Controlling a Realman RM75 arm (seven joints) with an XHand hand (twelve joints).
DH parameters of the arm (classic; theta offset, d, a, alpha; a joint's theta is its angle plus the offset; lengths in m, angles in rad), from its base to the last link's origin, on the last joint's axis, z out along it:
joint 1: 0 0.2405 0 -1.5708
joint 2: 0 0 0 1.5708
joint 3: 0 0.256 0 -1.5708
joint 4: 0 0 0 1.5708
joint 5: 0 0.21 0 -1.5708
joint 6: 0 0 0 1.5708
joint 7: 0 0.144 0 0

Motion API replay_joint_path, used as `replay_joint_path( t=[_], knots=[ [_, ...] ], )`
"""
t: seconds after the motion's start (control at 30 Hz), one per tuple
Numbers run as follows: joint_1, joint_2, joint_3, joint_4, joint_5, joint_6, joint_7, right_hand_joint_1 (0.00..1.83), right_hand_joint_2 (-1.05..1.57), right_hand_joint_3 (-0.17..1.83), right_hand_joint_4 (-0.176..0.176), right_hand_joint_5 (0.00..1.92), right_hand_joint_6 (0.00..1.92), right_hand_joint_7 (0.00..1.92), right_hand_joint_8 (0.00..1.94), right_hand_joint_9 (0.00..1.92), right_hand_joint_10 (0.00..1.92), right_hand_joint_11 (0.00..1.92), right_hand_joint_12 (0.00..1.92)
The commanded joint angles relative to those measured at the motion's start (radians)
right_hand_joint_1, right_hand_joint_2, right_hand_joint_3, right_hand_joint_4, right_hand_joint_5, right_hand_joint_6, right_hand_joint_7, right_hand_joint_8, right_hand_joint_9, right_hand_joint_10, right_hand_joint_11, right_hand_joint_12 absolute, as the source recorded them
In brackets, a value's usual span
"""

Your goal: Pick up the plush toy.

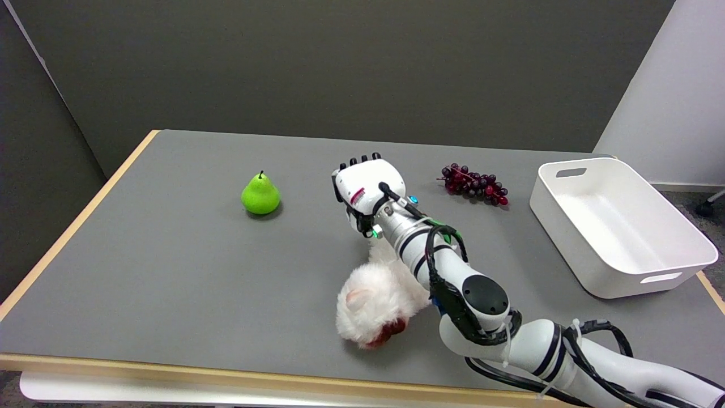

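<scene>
The plush toy (371, 303) is white and fluffy with a red patch at its near end. It lies on the grey table (170, 272), near the front edge. Its far end runs up under my right wrist and is hidden there. My right hand (367, 190) is just beyond that end, with its white back turned to the camera. Its fingers bend down and away, so only their dark knuckles show along the top. The palm side is hidden, and I cannot see whether the fingers touch or hold the toy.
A green pear (260, 195) stands to the left of the hand. A bunch of dark red grapes (474, 186) lies to its right. A white bin (617, 224) sits at the table's right edge. My forearm crosses above the toy's right side.
</scene>
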Motion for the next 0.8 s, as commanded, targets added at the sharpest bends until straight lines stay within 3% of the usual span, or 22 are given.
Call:
replay_joint_path(
  t=[0.03,0.8],
  knots=[
    [0.057,0.03,0.024,0.102,0.052,-0.005,-0.174,1.35,1.14,0.19,-0.176,0.58,1.36,0.83,1.4,0.77,1.55,0.71,1.71],
    [0.056,0.1,0.11,0.169,0.016,-0.037,-0.233,1.35,1.1,0.27,-0.176,0.59,1.36,0.84,1.39,0.78,1.57,0.72,1.71]
  ],
)
